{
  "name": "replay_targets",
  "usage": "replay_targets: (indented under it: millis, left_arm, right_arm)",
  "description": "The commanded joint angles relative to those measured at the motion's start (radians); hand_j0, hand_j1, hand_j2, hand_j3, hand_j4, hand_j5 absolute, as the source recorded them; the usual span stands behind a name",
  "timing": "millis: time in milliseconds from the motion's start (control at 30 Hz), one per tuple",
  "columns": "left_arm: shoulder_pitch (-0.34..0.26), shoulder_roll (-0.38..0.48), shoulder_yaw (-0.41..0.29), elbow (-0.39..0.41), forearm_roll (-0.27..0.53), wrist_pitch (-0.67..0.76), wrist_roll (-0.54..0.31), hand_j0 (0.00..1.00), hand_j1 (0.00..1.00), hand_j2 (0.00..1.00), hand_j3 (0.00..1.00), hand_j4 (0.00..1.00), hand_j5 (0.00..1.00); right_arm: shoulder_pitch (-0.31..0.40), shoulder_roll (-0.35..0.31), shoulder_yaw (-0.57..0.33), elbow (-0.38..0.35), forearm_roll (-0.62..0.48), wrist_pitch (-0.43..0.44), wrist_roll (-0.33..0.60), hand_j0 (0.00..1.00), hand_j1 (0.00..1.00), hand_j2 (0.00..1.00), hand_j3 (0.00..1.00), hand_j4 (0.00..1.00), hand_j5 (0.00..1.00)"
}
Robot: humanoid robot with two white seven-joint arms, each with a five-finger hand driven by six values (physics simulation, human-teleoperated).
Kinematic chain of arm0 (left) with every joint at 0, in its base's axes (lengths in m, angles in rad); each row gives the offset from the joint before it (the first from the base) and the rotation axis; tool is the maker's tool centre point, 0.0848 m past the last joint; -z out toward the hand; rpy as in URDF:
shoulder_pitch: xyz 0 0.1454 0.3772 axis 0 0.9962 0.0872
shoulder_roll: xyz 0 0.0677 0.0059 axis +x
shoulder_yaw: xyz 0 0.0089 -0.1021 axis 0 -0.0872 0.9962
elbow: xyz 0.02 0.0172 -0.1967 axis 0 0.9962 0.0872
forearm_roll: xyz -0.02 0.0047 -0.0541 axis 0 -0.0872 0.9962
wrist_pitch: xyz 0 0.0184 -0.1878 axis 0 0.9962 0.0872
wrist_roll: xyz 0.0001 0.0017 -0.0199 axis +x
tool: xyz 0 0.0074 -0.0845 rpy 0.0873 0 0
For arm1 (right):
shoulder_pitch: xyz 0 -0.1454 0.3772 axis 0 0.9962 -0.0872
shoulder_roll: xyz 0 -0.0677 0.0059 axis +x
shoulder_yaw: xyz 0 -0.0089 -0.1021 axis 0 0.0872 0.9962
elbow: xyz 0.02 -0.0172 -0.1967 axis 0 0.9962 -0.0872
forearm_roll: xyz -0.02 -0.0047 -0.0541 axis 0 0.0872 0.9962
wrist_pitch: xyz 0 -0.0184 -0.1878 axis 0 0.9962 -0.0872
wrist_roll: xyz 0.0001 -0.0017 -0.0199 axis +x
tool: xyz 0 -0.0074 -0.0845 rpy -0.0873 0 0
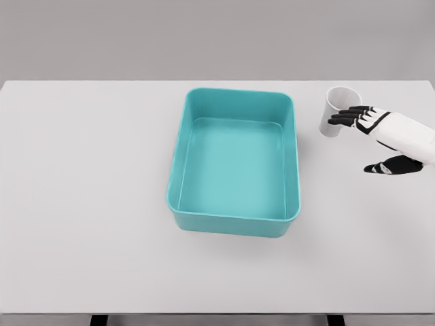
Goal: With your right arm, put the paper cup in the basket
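Note:
A white paper cup (pixel 334 109) stands upright on the white table, just right of the teal basket (pixel 178 153) near its far right corner. My right hand (pixel 359 139) comes in from the right edge and sits beside the cup on its right. The black fingertips (pixel 343 119) reach the cup's near side, while the thumb (pixel 380 167) hangs lower and apart from it. The fingers are spread and do not close around the cup. The basket is a rectangular tub with nothing inside. The left arm does not show.
The white table (pixel 81 204) spans the whole view, with its front edge near the bottom of the picture and a grey wall behind.

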Motion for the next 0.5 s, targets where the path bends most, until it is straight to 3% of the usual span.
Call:
replay_targets:
  millis: [0, 33, 200, 300, 367, 467]
  left_arm:
    - [0.0, 0.0, 0.0, 0.0, 0.0, 0.0, 0.0, 1.0, 1.0, 1.0, 1.0, 1.0, 1.0]
    - [0.0, 0.0, 0.0, 0.0, 0.0, 0.0, 0.001, 1.0, 1.0, 1.0, 1.0, 1.0, 1.0]
    - [0.0, 0.0, 0.0, 0.0, 0.0, 0.0, 0.0, 1.0, 1.0, 1.0, 1.0, 1.0, 1.0]
    - [0.0, 0.0, 0.0, 0.0, 0.0, 0.0, 0.0, 1.0, 1.0, 1.0, 1.0, 1.0, 1.0]
    - [0.0, 0.0, 0.0, 0.0, 0.0, 0.0, 0.0, 1.0, 1.0, 1.0, 1.0, 1.0, 1.0]
    - [0.0, 0.0, 0.0, 0.0, 0.0, 0.0, 0.0, 1.0, 1.0, 1.0, 1.0, 1.0, 1.0]
  right_arm:
    - [-0.002, -0.001, -0.001, 0.007, -0.006, 0.001, -0.001, 1.0, 1.0, 1.0, 1.0, 1.0, 1.0]
    - [0.0, -0.001, -0.001, 0.007, -0.009, 0.001, -0.002, 1.0, 1.0, 1.0, 1.0, 1.0, 1.0]
    - [-0.034, 0.014, 0.0, 0.153, -0.092, 0.001, -0.001, 1.0, 1.0, 1.0, 1.0, 1.0, 1.0]
    - [-0.057, 0.019, 0.017, 0.157, -0.442, 0.05, -0.004, 1.0, 1.0, 1.0, 1.0, 1.0, 1.0]
    - [-0.052, 0.02, 0.023, 0.197, -0.555, 0.058, -0.002, 1.0, 1.0, 1.0, 1.0, 1.0, 1.0]
    - [-0.092, 0.023, 0.141, 0.246, -0.781, 0.057, -0.002, 1.0, 1.0, 1.0, 1.0, 1.0, 1.0]
